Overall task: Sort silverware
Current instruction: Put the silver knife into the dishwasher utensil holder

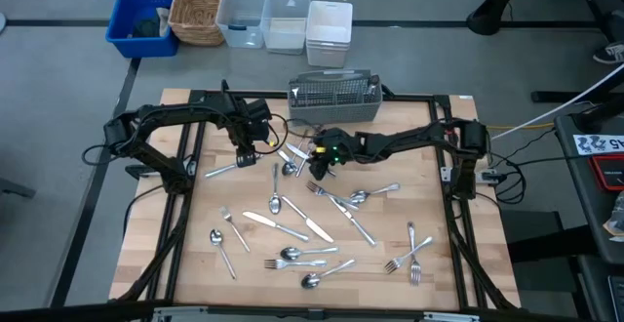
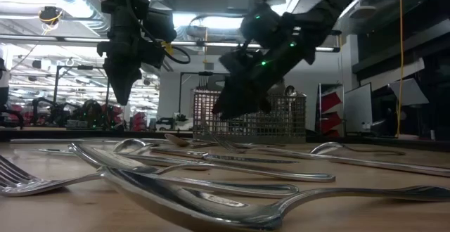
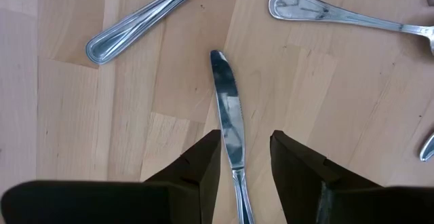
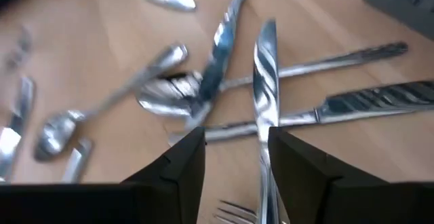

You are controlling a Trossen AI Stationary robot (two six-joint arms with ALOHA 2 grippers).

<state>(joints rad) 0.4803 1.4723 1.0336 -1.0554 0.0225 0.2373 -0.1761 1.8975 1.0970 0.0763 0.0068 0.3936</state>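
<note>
Silverware lies scattered over the wooden table point(image 1: 195, 254): knives point(image 1: 292, 226), spoons and forks point(image 1: 405, 261), with a small heap point(image 1: 292, 156) between the two grippers. My left gripper point(image 1: 246, 154) point(image 2: 123, 98) points straight down and hovers open above a table knife point(image 3: 227, 102) that lies flat on the wood, one finger on each side of it. My right gripper point(image 1: 319, 169) point(image 2: 219, 111) slants down over the heap, open. Another knife point(image 4: 266, 68) shows between its fingers, lying across other pieces.
A grey wire-mesh basket point(image 1: 334, 96) point(image 2: 246, 116) stands at the table's far edge, just behind the right gripper. Beyond the table stands a row of bins: blue point(image 1: 141, 20), wicker point(image 1: 197, 12), clear tubs point(image 1: 265, 18) and white point(image 1: 329, 31).
</note>
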